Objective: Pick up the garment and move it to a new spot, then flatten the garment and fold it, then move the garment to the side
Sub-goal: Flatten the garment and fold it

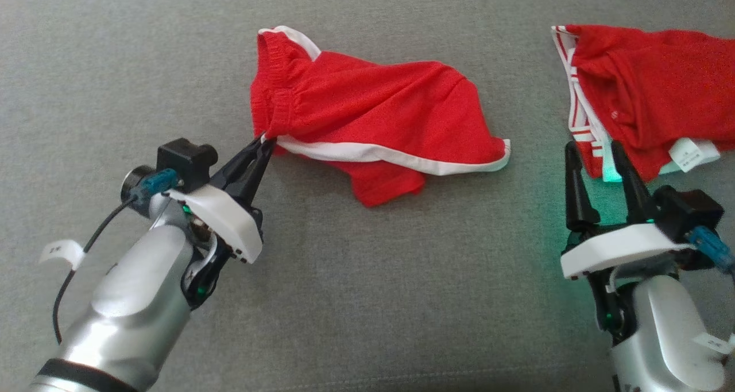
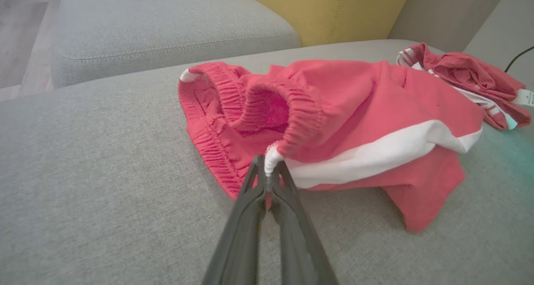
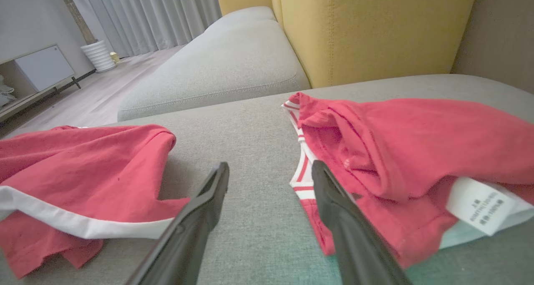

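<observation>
A pair of red shorts with white trim, the garment [image 1: 373, 108], lies crumpled on the grey cushion [image 1: 367, 300] at the centre. My left gripper [image 1: 265, 142] is shut on the garment's waistband corner, where the white stripe starts; in the left wrist view its fingertips [image 2: 267, 168] pinch that white edge of the garment [image 2: 358, 105]. My right gripper [image 1: 591, 154] stands open at the right, its fingers [image 3: 208, 193] apart over bare cushion beside the edge of a second red garment. The shorts [image 3: 83, 172] lie to its left.
A second red garment [image 1: 654, 93] with striped white trim and a white label [image 1: 689, 154] lies at the far right, also seen as the red garment [image 3: 396, 151]. Behind stand a yellow sofa back [image 3: 367, 30] and another grey cushion [image 3: 225, 59]. Floor lies beyond at the left.
</observation>
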Available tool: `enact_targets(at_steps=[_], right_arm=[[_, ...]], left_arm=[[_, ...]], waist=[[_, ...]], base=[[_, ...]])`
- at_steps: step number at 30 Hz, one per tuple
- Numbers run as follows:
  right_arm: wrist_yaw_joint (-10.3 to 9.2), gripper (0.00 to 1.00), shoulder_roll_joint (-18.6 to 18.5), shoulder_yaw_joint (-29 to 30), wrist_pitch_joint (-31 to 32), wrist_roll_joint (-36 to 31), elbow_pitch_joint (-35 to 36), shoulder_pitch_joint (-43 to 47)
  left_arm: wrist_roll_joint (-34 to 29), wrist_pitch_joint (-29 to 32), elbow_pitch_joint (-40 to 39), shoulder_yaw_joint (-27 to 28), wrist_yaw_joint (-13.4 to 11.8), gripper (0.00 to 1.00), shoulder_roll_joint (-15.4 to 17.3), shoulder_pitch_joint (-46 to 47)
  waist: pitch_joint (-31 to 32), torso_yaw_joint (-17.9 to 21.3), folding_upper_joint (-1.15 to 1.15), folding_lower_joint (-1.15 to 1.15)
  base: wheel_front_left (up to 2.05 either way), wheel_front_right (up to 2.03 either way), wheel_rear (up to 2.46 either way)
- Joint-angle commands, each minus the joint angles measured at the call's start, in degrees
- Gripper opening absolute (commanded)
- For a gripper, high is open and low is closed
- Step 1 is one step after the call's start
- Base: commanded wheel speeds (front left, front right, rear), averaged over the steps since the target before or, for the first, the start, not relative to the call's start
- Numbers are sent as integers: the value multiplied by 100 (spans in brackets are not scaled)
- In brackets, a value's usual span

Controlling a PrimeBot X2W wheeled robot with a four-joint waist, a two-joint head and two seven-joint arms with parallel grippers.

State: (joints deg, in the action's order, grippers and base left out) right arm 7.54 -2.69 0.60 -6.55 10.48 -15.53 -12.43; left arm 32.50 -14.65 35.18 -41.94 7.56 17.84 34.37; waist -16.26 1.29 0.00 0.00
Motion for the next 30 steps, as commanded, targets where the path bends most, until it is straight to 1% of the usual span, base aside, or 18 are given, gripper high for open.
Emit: enact_targets(at_steps=[1,6,13,19,30], right_arm=[[-5,100,-19,-204,52,-45,110,-192],[-5,100,-19,-332,321,42,-296,-326],[-5,100,-19,-544,507,233,-820,-435],[-5,100,-19,-789,599,349,-1044,-503],[-5,100,-19,-1071,864,73,-1440,-740]], left_arm=[[40,-35,-251,274,-8,0,245,190],[-30,-35,-528,521,-8,0,269,8],[-249,-35,-592,732,-15,0,202,-232],[-339,-35,-575,788,-12,0,117,-267],[-426,-35,-564,820,-9,0,62,-263]], waist=[[34,-78,0,0],[100,-254,0,0],[187,-463,0,0],[197,-514,0,0],[169,-506,0,0]], base=[[0,0,0],[0,0,0],[0,0,0],[0,0,0],[0,0,0]])
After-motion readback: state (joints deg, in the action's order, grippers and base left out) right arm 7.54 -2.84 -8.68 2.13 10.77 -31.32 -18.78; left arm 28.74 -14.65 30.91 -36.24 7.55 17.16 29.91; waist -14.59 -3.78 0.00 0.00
